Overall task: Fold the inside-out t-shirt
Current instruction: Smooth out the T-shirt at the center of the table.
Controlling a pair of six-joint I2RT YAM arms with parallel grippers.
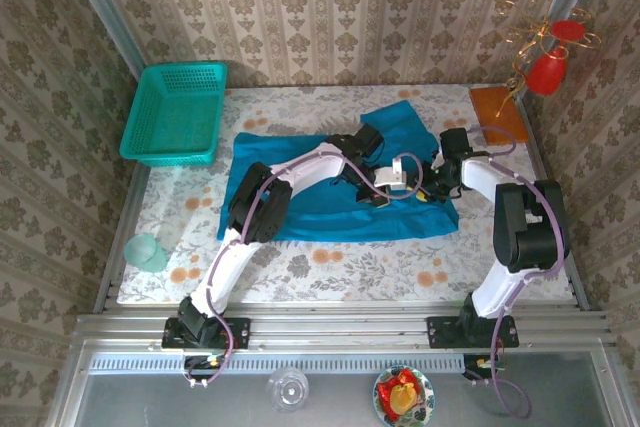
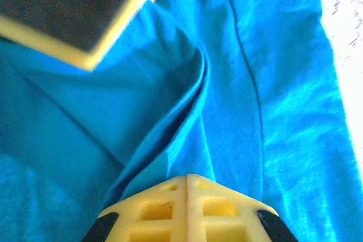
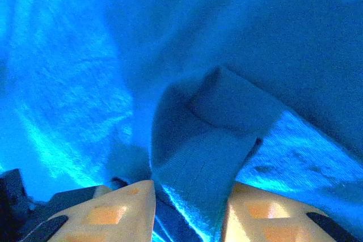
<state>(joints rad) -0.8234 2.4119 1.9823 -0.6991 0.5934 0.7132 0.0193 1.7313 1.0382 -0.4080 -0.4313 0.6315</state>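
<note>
Floral tabletop (image 1: 330, 269) lies between damask-papered walls, and at its middle you have the inside-out t-shirt (image 1: 320, 217), teal-blue and spread out rumpled, with one flap reaching toward 1 o'clock.

Your left gripper (image 1: 388, 190) is down on the cloth just right of the shirt's centre. In the left wrist view its fingers (image 2: 164, 211) are pressed together. A raised fold of the t-shirt (image 2: 283, 111) runs straight up into their tips, so it has the cloth pinched.

Your right gripper (image 1: 420, 190) sits just beside it at 3 o'clock, the two nearly touching. From the right wrist camera, the right gripper (image 3: 190, 191) stands partly apart with a thick bunch of the t-shirt (image 3: 85, 55) clamped between the two pads.

Farther out, a green mesh basket (image 1: 175, 112) stands at 10 o'clock from the shirt, close to its corner. An orange-brown board (image 1: 497, 112) lies at 2 o'clock, and a pale green cup (image 1: 147, 252) at 8 o'clock by the table's edge.
</note>
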